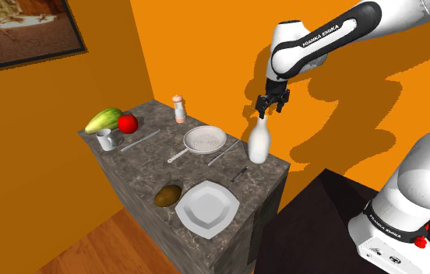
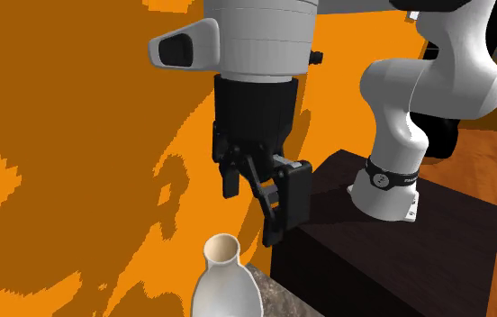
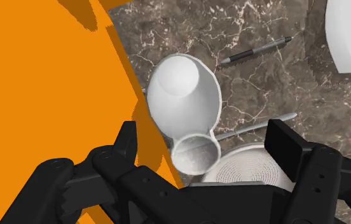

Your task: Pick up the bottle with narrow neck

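Bottle upright, pincer spread, pointing down above

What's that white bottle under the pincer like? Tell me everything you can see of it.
The bottle is plain white, with a wide round body narrowing to a slim neck and an open, uncapped mouth. It stands upright on the dark marbled counter, near its edge. The open black pincer hangs just above the mouth without touching it.
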Robot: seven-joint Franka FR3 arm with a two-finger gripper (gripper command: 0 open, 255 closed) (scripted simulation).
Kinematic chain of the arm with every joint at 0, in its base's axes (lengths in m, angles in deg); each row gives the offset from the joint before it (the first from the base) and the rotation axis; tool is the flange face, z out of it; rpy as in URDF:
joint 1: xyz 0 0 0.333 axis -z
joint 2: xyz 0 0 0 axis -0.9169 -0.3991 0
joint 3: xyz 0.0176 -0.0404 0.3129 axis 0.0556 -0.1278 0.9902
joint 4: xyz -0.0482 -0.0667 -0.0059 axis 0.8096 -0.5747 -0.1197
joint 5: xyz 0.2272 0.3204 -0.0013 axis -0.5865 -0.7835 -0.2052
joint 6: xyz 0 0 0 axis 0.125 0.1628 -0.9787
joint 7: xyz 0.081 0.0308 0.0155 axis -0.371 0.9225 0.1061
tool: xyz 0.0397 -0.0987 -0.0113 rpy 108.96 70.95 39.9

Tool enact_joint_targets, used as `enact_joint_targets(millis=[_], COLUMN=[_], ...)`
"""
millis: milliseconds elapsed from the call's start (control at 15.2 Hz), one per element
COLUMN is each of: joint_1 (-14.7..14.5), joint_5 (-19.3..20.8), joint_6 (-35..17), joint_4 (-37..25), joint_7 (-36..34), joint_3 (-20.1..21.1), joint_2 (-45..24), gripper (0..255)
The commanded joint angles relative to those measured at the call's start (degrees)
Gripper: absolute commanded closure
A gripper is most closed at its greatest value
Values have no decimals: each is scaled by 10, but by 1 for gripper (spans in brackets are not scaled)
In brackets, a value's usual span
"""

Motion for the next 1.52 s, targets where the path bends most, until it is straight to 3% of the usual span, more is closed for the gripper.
enact_joint_targets(millis=[0, 660, 726, 1452], joint_1=[0, 0, 0, 0], joint_5=[2, 0, 0, 1], joint_6=[-37, -105, -104, -89], joint_4=[-15, 4, 4, -1], joint_7=[-6, -5, -5, -5], joint_3=[1, 0, 0, 0], joint_2=[-44, -92, -91, -81], gripper=[0, 0, 255, 255])
